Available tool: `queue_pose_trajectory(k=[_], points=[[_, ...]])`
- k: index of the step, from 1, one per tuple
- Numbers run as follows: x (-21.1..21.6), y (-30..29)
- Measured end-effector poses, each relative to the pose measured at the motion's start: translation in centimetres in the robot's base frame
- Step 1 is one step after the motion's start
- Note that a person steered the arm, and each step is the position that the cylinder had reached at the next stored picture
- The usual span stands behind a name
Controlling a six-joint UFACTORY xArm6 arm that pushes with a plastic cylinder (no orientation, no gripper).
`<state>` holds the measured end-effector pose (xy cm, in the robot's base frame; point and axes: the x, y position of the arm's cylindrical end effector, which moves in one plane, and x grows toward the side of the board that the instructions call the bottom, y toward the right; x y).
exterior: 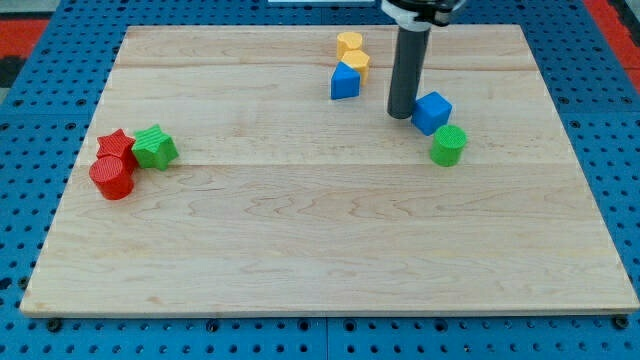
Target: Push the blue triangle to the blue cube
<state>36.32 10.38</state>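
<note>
**Here: my tip beside the blue cube, the blue triangle apart**

Currently my tip, the lower end of the straight dark rod, rests on the pale wooden board just to the view's left of the small blue cube, touching it or very nearly so; I cannot tell which. There are no jaws on this rod, so nothing is open, closed or gripped.

The small blue triangle block sits toward the view's top, near the rod on its left side, with bare wood between them. Two yellow blocks touch it: a yellow rounded one above, and a second yellow block at its upper right, whose shape I cannot make out.

A green cylinder stands just below the blue cube, toward the view's bottom.

Well apart, at the view's left, a red star block, a green star block and a red cylinder cluster together, touching.
</note>
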Motion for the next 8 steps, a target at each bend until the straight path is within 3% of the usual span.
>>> queue_pose_trajectory(k=[1, 2, 4, 5, 7, 8], points=[[-2.4, -0.5], [-4.7, -10.2], [-6.1, -20.8], [-10.1, -22.9], [-6.4, -9.1], [-6.4, -5.5]])
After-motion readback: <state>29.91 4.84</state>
